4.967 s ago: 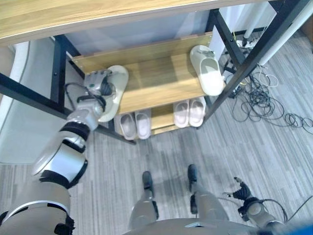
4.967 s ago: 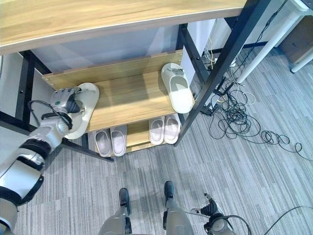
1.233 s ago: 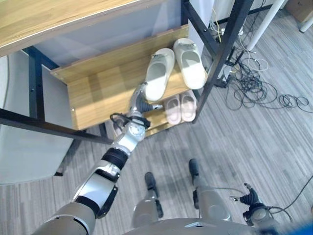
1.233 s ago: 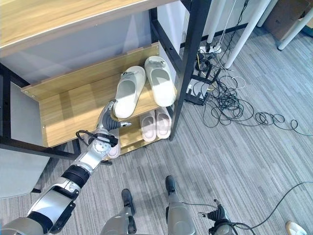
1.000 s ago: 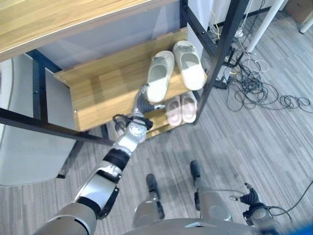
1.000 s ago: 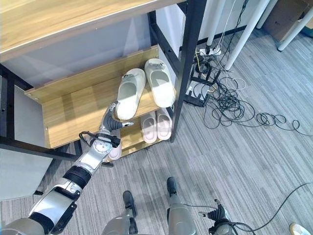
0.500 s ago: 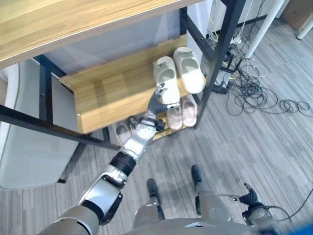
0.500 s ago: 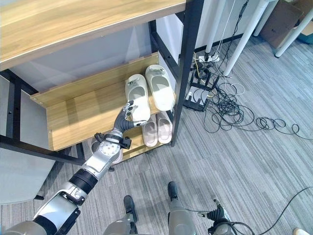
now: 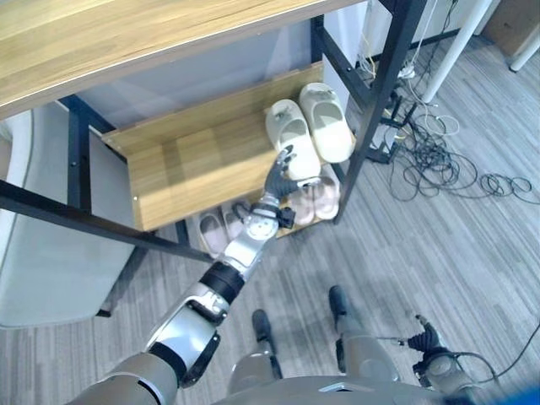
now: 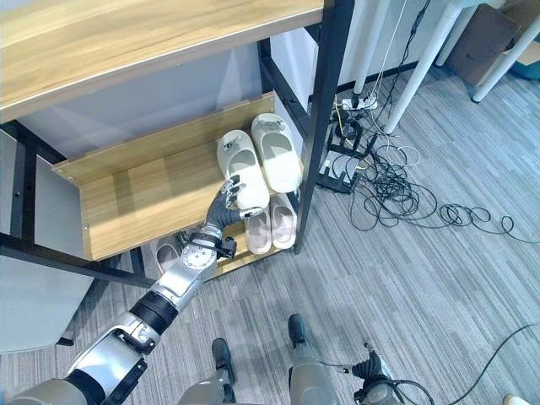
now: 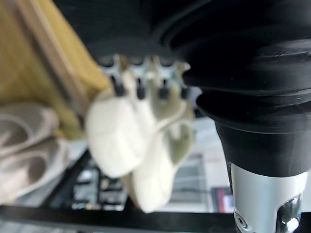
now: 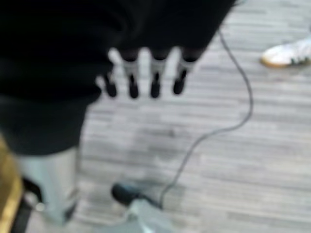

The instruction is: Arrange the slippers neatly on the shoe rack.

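L hand (image 9: 281, 166) at cream slippers' heel edge, shoe rack (image 9: 177, 160) shelf, upper centre.
Slippers (image 9: 309, 135) paired by right post; fingers straight, seemingly touching. Shelf's left half bare. R hand (image 12: 146, 80) relaxed, low.

A grey striped carpet floor (image 10: 439, 278) covers the room. A tangle of thin black cables (image 10: 405, 198) lies on it to the right of the rack, near a white power strip (image 10: 353, 101). Slanted white metal legs (image 10: 411, 63) rise behind the cables. A brown cardboard box (image 10: 483, 46) stands at the far right. A pale grey panel (image 9: 42, 278) stands at the left. The right wrist view shows a white sneaker (image 12: 286, 53) on the floor.
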Available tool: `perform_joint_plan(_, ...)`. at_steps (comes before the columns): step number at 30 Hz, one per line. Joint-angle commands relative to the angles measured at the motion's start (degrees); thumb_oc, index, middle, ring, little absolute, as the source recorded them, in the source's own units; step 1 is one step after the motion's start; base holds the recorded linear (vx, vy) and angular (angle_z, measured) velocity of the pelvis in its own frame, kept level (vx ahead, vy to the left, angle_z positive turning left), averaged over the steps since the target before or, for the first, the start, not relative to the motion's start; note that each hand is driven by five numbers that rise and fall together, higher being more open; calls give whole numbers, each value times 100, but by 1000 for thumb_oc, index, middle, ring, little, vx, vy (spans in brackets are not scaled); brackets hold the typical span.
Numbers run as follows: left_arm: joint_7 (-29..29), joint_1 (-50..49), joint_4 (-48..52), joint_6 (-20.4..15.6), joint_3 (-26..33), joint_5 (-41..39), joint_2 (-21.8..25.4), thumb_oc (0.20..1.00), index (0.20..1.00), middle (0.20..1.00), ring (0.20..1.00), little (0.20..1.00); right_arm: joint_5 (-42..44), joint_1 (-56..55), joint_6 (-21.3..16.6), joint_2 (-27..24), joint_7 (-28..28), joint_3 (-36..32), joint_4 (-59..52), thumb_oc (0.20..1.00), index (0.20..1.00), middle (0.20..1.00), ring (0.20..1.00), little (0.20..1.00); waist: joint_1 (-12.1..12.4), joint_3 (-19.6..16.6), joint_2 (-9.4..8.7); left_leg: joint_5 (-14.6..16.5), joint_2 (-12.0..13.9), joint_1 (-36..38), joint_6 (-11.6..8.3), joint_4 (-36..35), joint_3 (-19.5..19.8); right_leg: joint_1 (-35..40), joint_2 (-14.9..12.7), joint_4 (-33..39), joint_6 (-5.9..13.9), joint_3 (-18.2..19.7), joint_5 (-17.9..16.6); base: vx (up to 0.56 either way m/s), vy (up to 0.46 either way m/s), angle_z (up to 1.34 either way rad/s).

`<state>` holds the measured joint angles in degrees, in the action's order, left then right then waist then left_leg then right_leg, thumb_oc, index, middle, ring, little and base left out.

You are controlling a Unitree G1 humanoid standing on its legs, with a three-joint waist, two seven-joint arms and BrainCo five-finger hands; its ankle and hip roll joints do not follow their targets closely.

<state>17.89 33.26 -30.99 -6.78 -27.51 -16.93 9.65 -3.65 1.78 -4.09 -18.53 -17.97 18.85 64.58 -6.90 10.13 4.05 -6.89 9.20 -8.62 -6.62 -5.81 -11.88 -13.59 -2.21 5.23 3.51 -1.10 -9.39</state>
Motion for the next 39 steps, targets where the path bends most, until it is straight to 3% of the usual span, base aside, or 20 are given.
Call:
perform_joint_plan(1, -61, 615, -301, -154, -270, -115, -208, 1000, 1000, 1000, 1000, 1000, 101, 233, 6, -244, -63, 170, -62, 1000, 1000, 1000, 1000, 1000, -3, 302, 208, 18, 4, -332, 86, 81, 404, -687, -50, -1172, 201, -237, 1044, 0, 0, 0)
perform_joint_plan(15, 156, 1026, -1443, -55, -363, 347, -549, 1000, 1000, 1000, 1000, 1000, 119, 431, 5, -178, -102, 437, 107, 1000, 1000, 1000, 1000, 1000, -48, 249, 81, -9, 53, -461, 57, 81, 401, -837, -20, -1139, 205, -200, 991, 0, 0, 0)
perform_joint_plan(39, 446, 1732, -2646, -91, 18, -84, -750, 1000, 1000, 1000, 1000, 1000, 15, 680, 13, -126, -144, 805, 256, 1000, 1000, 1000, 1000, 1000, -169, 75, -66, 20, 105, -457, 45, 81, 371, -873, 35, -1164, 193, -161, 990, 0, 0, 0)
